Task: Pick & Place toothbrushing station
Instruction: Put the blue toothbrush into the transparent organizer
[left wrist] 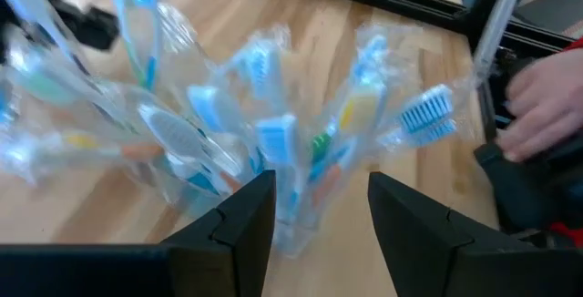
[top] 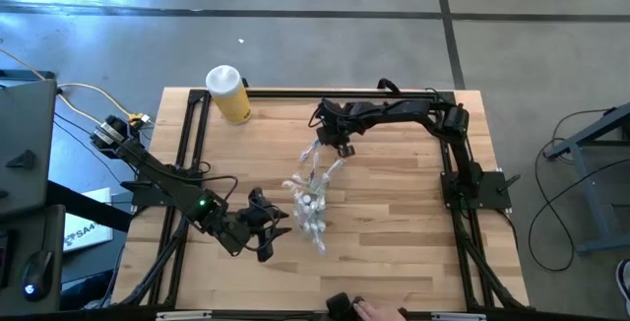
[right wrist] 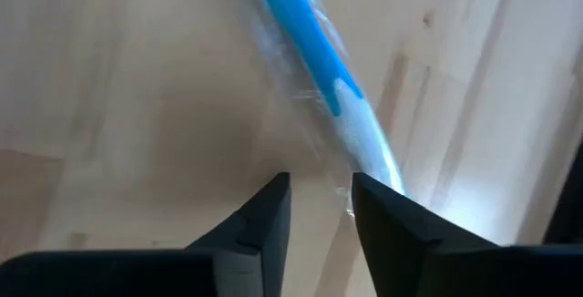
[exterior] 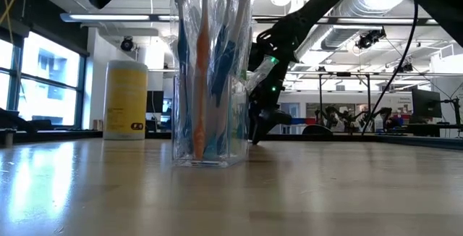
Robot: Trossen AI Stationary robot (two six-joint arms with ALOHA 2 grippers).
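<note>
A clear plastic cup stands upright on the wooden table, holding several wrapped toothbrushes that fan out above it. My left gripper is open just left of the cup and points at it; I see no touch. A single wrapped blue-and-white toothbrush lies on the table farther back. My right gripper comes down on its far end, the fingers close together. My right gripper has the clear wrapper at the toothbrush's white end between its two fingertips. The fingers slant steeply down from above. The toothbrush lies flat on the table and stretches away from the fingers. I cannot tell whether the fingers reach the brush itself.
A yellow bottle with a white cap stands at the table's far left corner. A person's hand is at the near edge beside a dark object. Black rails run along the left, right and far sides.
</note>
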